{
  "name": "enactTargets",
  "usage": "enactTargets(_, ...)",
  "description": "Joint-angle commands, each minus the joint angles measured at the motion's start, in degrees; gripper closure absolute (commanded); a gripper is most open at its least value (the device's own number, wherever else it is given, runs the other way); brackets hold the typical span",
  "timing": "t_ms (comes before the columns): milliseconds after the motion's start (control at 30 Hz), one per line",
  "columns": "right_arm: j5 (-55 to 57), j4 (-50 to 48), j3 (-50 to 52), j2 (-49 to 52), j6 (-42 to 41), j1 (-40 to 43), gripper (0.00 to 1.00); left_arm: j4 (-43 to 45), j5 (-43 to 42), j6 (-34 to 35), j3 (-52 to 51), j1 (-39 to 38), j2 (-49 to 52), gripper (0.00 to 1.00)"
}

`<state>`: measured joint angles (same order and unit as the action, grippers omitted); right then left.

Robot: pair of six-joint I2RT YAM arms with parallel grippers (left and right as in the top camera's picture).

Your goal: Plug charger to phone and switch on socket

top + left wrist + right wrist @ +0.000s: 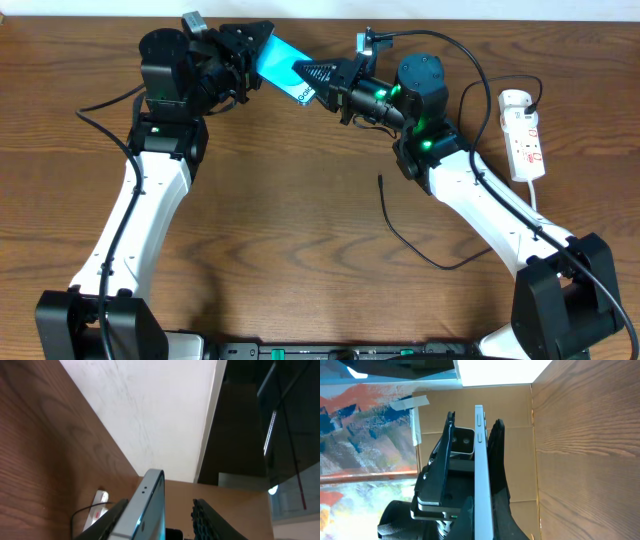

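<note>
— Right gripper (pixel 312 80): what has it got?
— Its two fingers are pressed tight on the phone (pixel 280 62), at the near-right end. The right wrist camera sees the phone edge-on, pinched on both sides, with small buttons on its pale rim.
— And the left gripper (pixel 252 50)?
— It sits at the phone's far-left end with its jaws spread wider than the slab. In the left wrist view one finger lies along the phone, while the other finger (pixel 210 520) stands off with a gap. That looks like a loose cradle and not a clamp, though the frame's lower edge cuts off the finger bases.
— Where is the phone, then?
— Held clear of the table (pixel 300 270) at the far side, tilted, spanning the two grippers, turquoise screen upward.
— Any writing?
— Dark lettering at the screen's near-right end, partly under the right gripper and too small to read. The red markings on the socket (pixel 524 135) are illegible too.
— Socket and charger?
— The socket lies flat at the far right, well apart from the phone. Its white lead runs nearward until the right arm hides it. The charger (pixel 380 190) lies on the table near the centre, plug tip touching nothing. Its cable curves toward the near right and passes under that arm.
</note>
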<state>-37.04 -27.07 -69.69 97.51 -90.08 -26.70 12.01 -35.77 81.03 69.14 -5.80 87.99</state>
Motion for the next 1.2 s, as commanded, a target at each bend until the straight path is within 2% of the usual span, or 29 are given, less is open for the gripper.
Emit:
enactTargets(0, 1.2, -0.3, -0.9, 0.1, -0.3, 0.4, 0.99, 0.6, -2.8, -2.3, 0.8, -0.2, -0.1, 0.59)
enactTargets(167, 1.2, -0.3, -0.9, 0.1, -0.3, 0.9, 0.99, 0.6, -4.2, -3.3, 0.8, -0.2, -0.1, 0.59)
enactTargets(233, 1.1, -0.3, -0.9, 0.1, -0.3, 0.9, 0.99, 0.8, -4.2, -3.3, 0.8, -0.2, -0.1, 0.66)
enactTargets(300, 1.2, -0.3, -0.9, 0.1, -0.3, 0.9, 0.99, 1.0, -4.4, -3.3, 0.8, -0.2, -0.1, 0.77)
enactTargets(333, 1.2, -0.3, -0.9, 0.1, -0.3, 0.9, 0.99, 1.0, -4.5, -3.3, 0.8, -0.2, -0.1, 0.79)
enactTargets(967, 1.1, -0.3, -0.9, 0.1, -0.4, 0.8, 0.99, 4.0, -5.8, -5.2, 0.8, -0.2, -0.1, 0.79)
enactTargets(1167, 1.1, -0.3, -0.9, 0.1, -3.0, 0.8, 0.99, 4.0, -5.8, -5.2, 0.8, -0.2, -0.1, 0.81)
